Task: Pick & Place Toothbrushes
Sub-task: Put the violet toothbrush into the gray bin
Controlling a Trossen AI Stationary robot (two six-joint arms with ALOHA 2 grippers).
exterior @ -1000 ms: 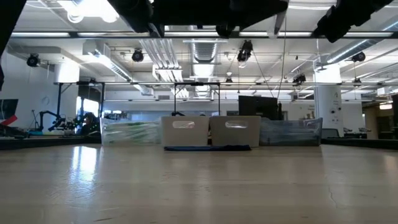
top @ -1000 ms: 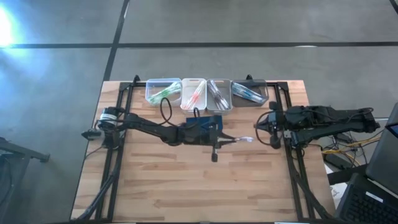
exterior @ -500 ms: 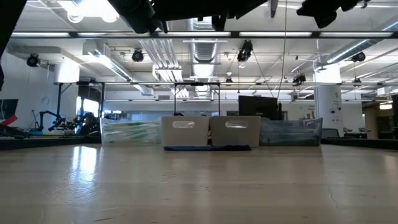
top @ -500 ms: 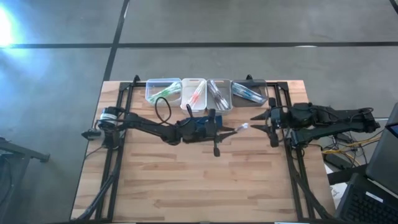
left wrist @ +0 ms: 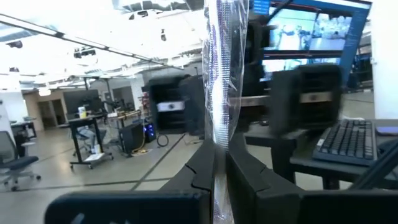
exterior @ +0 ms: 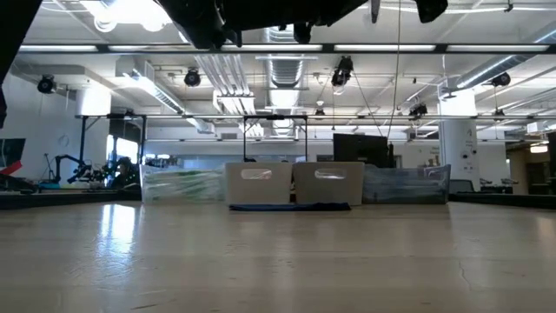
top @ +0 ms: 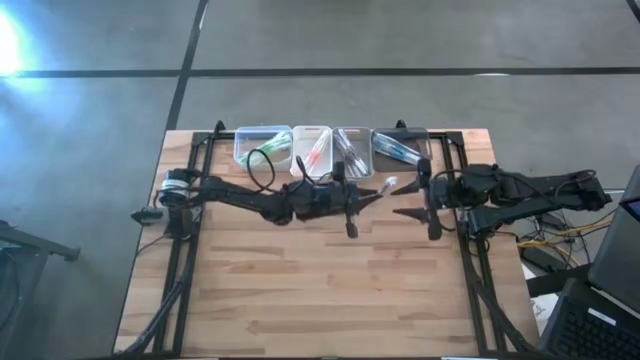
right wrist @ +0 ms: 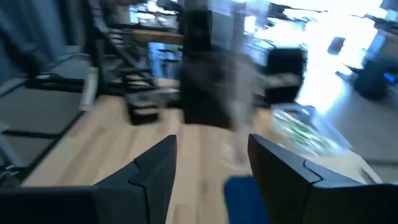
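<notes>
The left pincer [top: 362, 195] is extended over the middle of the wooden bench [top: 300, 300], just in front of the row of bins, and is clenched on one toothbrush [top: 385, 187], a thin clear stick in a wrapper whose free end projects toward the right arm. In the left wrist view the same toothbrush [left wrist: 219, 93] stands upright between the two dark fingers [left wrist: 202, 171], which press against it from both sides. The right pincer [top: 412, 196] faces it from the right side of the bench, near the tip of the held toothbrush but apart from it; its jaws stand released, with a clear gap visible between the two fingers [right wrist: 155, 171] in the right wrist view and nothing held between them. Four small bins sit side by side along the far edge of the bench: a clear bin [top: 262, 147] with green-accented toothbrushes, a white bin [top: 312, 150] with orange-red ones, a second white bin [top: 352, 152] with greyish ones, and a clear bin [top: 401, 148] with blue-accented ones. A dark blue pad [exterior: 289, 207] lies flat on the bench directly in front of the two white bins (seen edge-on in the low view). In the low view both arms appear only as dark shapes along the upper edge, well above the bench surface.
</notes>
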